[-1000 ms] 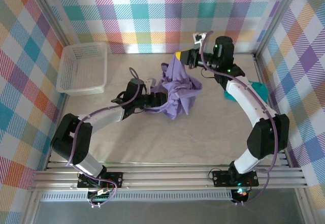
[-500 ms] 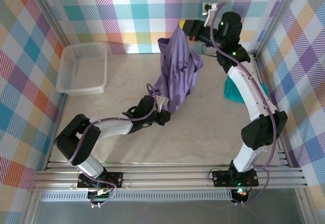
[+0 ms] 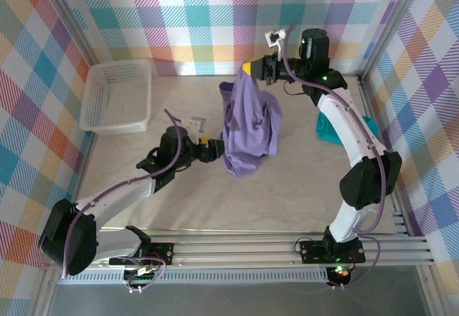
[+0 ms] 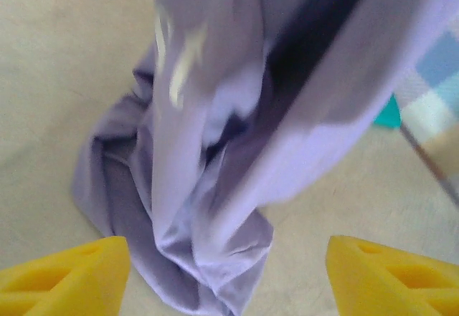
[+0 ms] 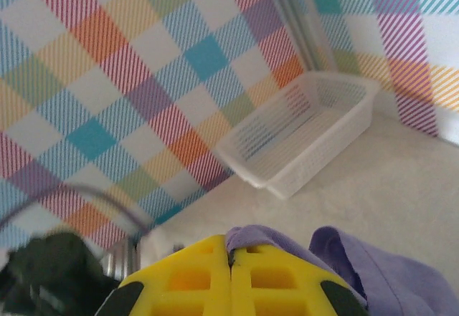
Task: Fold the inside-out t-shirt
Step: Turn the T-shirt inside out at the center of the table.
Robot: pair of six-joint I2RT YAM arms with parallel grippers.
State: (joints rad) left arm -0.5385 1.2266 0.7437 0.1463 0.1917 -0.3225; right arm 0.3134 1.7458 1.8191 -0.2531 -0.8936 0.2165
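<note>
the left gripper (image 3: pixel 206 146) has just released the plain lavender cotton t-shirt (image 3: pixel 249 126); its yellow fingers (image 4: pixel 64 273) stand wide apart, empty, just beside the cloth. the right gripper (image 3: pixel 247 67) stays clamped on 1 upper edge, so the shirt hangs bunched, touching the beige table (image 3: pixel 287 194): likely a regrasp next. plaid walls (image 3: pixel 215 15) surround; a white plastic basket (image 3: pixel 115 95) sits back-left.

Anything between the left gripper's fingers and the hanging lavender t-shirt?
No. In the left wrist view, bare beige tabletop runs from the open yellow fingers to the lavender cotton t-shirt.
</note>
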